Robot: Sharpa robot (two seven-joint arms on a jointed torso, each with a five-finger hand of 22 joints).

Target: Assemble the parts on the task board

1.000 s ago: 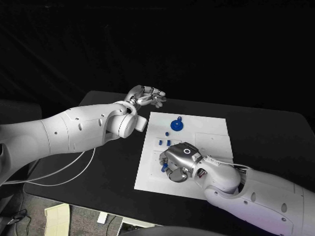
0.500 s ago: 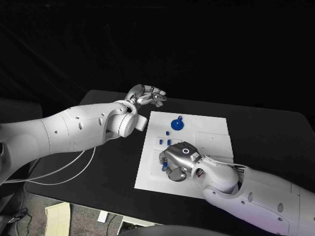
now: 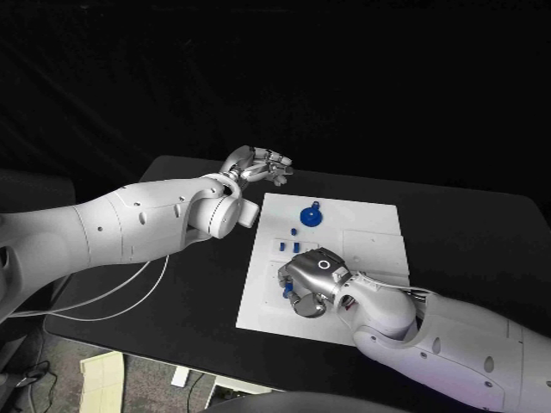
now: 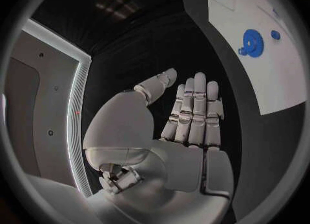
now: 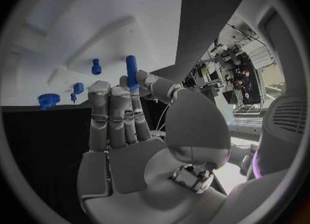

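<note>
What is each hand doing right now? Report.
Left hand: open, fingers straight, holding nothing.
Right hand: pinching a blue peg over the task board.

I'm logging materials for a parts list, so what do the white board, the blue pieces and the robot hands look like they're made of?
Task board: looks like matte white plastic, flat and glare-free; painted metal can't be ruled out.
Blue gear-like disc and blue peg: probably moulded or printed plastic, uniform saturated colour, dull sheen.
Right robot hand and left robot hand: silver, metallic-looking segments with soft highlights; whether metal or coated plastic is unclear.
</note>
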